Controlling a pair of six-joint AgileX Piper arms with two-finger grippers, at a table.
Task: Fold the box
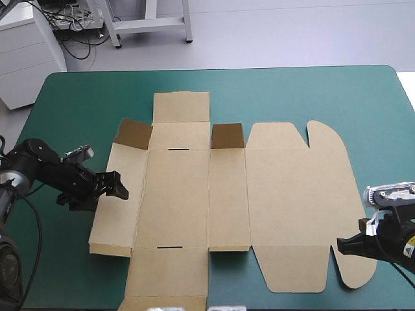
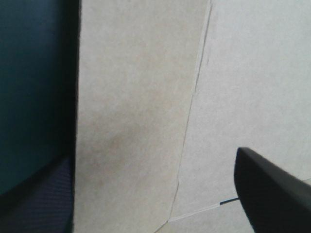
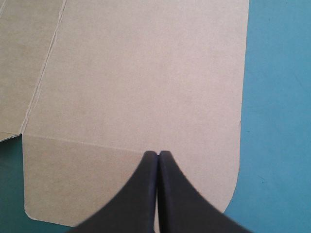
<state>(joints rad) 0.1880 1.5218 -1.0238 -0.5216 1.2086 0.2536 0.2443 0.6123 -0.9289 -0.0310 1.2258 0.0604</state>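
Two grippers flank the box [image 1: 285, 194], lying left-right: left gripper [image 1: 122, 184] spread, maybe touching it; right gripper [image 1: 339, 245] clenched empty.

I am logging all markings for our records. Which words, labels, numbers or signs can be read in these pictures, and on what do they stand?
Readable text: none in any view.
The box: plain brown board, with no print on it.
Small yellow sticker on the right arm: too small to read.
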